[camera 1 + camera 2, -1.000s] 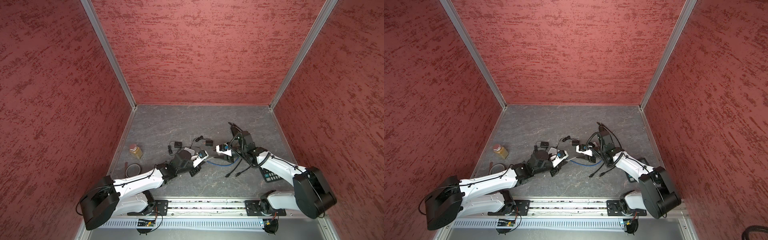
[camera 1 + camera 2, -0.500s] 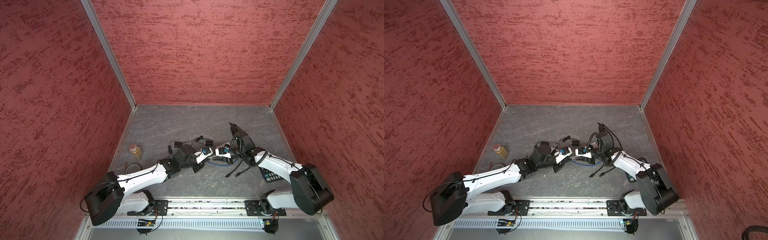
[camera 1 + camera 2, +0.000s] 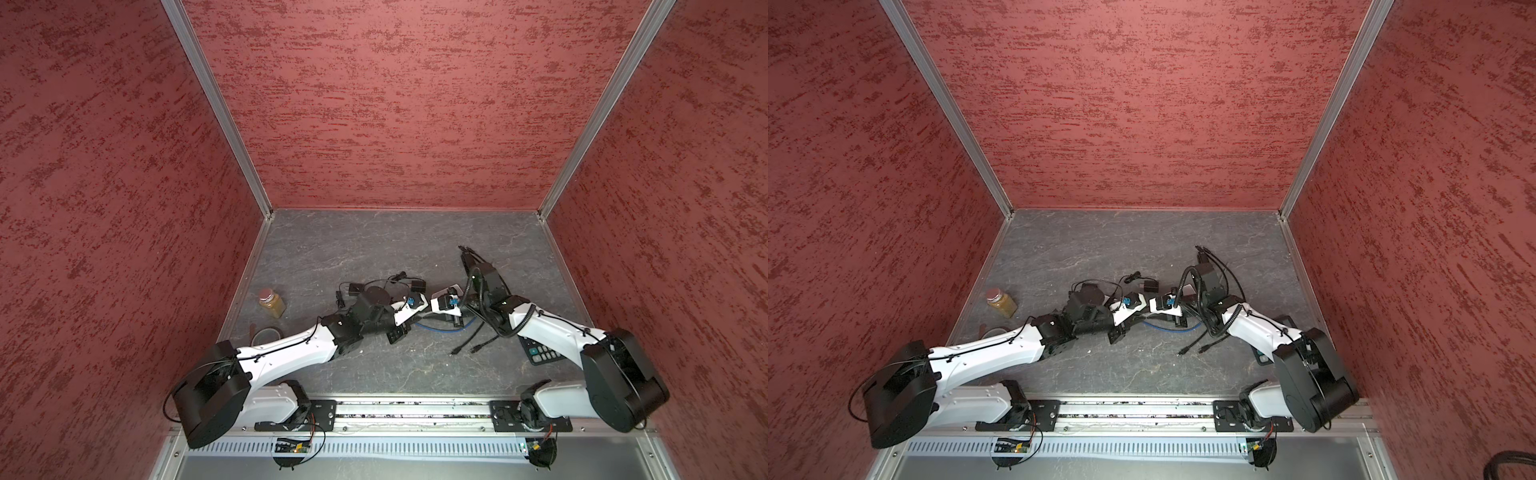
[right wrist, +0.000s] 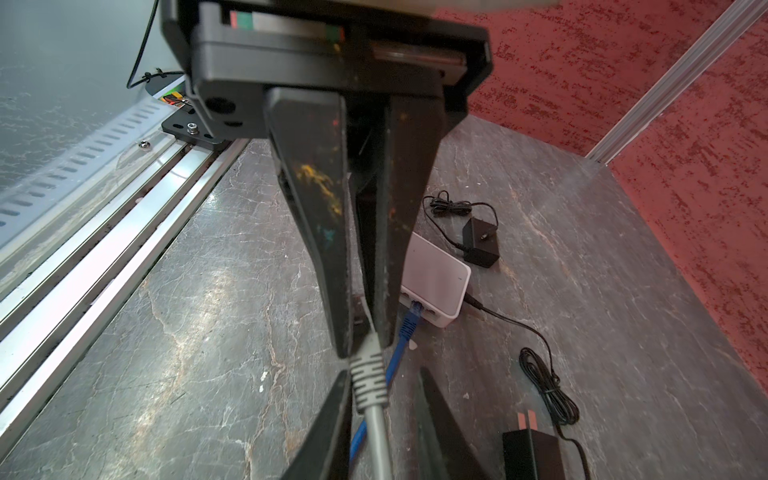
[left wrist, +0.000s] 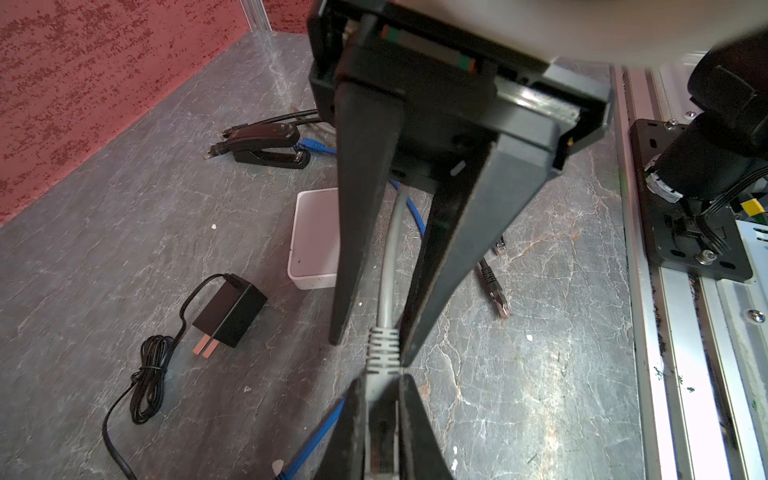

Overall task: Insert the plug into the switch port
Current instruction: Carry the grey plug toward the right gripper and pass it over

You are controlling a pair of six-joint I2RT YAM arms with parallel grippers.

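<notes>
Through your left wrist camera, you see the left gripper [image 5: 382,380] clamped on the grey plug [image 5: 382,351], whose ribbed boot sticks out past the fingertips. Your right gripper [image 5: 370,351] comes in from the opposite side, its jaws standing apart astride the grey cable [image 5: 392,249]. One finger touches the boot and the other is clear of it. Beyond them the white switch [image 5: 313,237] lies flat on the table [image 5: 519,374], with a black power adapter [image 5: 228,313] just beside it.

From the right wrist camera, you find the plug pinched at the tips of the left gripper. The cable runs down beside one right finger without being squeezed. The switch sits near, its port side turned this way, with a blue cable [image 4: 409,324] in one port. The grey plug is apart from it, in no port.

In both top views your two grippers meet tip to tip near the table's middle. The plug is too small to pick out there, and the switch seems mostly hidden beneath the right one. A jar [image 3: 272,302] stands well apart at the left.
</notes>
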